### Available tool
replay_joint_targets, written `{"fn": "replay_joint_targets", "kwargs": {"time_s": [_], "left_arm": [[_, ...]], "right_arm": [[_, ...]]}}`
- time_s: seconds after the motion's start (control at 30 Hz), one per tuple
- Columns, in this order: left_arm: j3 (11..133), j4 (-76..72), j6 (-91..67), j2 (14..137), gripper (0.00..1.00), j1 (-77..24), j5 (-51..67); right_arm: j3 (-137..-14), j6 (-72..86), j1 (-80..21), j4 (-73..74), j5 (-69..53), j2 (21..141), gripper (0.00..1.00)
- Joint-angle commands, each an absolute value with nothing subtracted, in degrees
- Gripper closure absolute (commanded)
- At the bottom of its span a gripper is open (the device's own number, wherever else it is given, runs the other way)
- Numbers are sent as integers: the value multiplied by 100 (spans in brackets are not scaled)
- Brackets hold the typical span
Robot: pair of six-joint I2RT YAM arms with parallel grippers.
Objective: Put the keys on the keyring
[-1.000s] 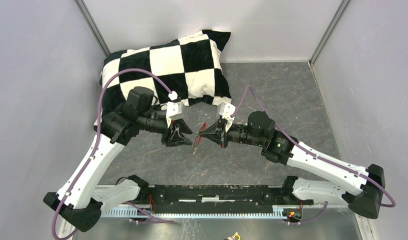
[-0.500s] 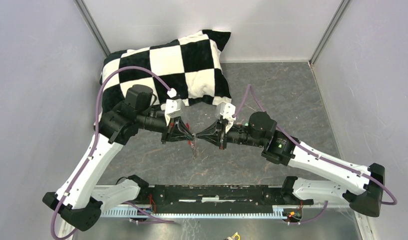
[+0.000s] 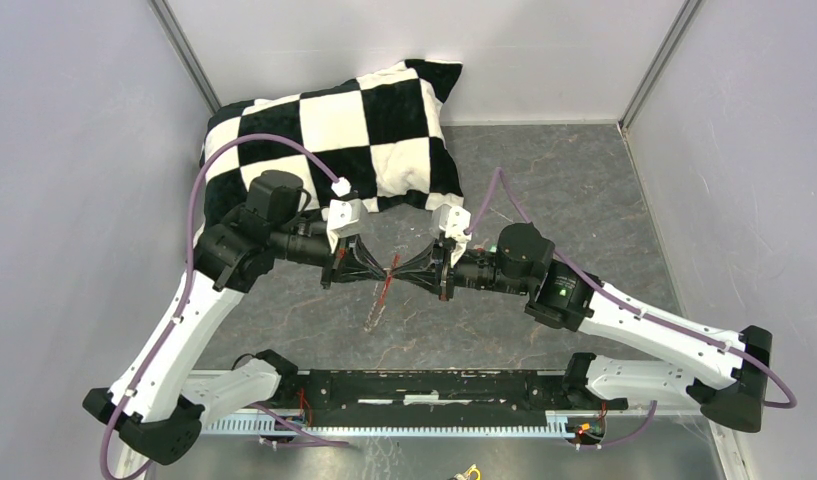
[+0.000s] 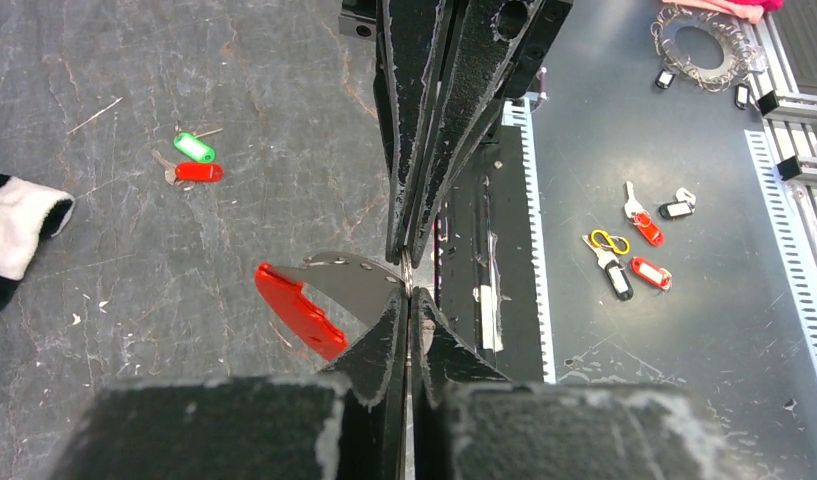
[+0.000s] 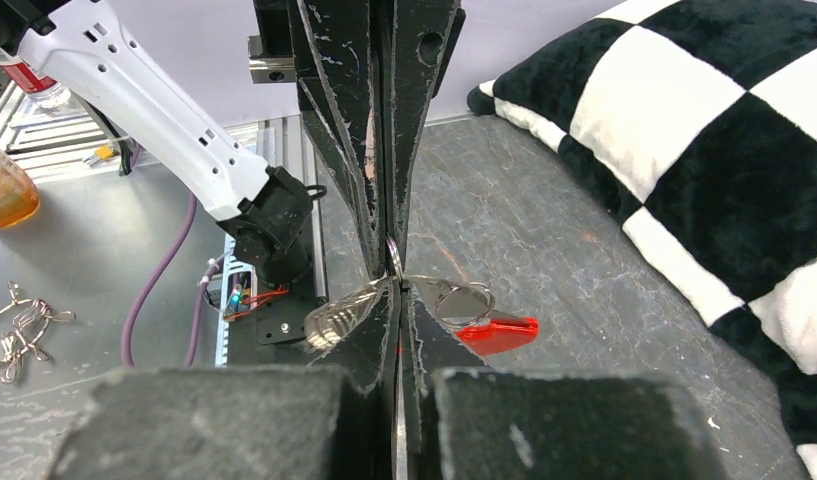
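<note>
The keyring is a thin metal ring with a curved red fob, held above the table between both grippers. My left gripper is shut on the ring's edge. My right gripper is shut on it from the opposite side, tip to tip with the left. The keys lie on the table beyond the fob: one with a green head, one with a red head. A silvery strip hangs from the ring.
A black-and-white checked pillow lies at the back left. The arms' base rail runs along the near edge. Several other tagged keys and a chain coil lie on the metal surface off the table.
My left gripper closed its jaws on the ring. The right gripper kept its hold. The hanging strip swung left.
</note>
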State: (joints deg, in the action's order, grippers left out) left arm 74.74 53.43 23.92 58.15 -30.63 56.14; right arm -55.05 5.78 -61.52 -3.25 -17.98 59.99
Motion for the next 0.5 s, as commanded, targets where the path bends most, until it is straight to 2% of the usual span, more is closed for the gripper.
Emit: {"fn": "replay_joint_targets", "kwargs": {"time_s": [0.0, 0.17, 0.2, 0.23, 0.27, 0.33, 0.47], "left_arm": [[7741, 4981, 2063, 5698, 98, -3121, 5966], [7775, 4860, 2175, 5605, 98, -3126, 6081], [7790, 4858, 2243, 5593, 98, -3131, 6120], [7815, 4860, 2340, 5580, 98, -3129, 6152], [7826, 4854, 2474, 5546, 98, -3125, 6196], [7853, 4850, 2933, 5430, 98, -3129, 6280], [7805, 4832, 4034, 5007, 98, -3129, 6472]], "right_arm": [[-5857, 600, -6259, -554, -1880, 5987, 100], [-5895, 580, -6352, -575, -1973, 5913, 100], [-5910, 582, -6354, -580, -2022, 5896, 95], [-5930, 576, -6354, -580, -2031, 5881, 87], [-5931, 571, -6358, -572, -2046, 5840, 74], [-5936, 480, -6349, -518, -2050, 5722, 61], [-5922, 320, -6358, -335, -1961, 5381, 47]]}}
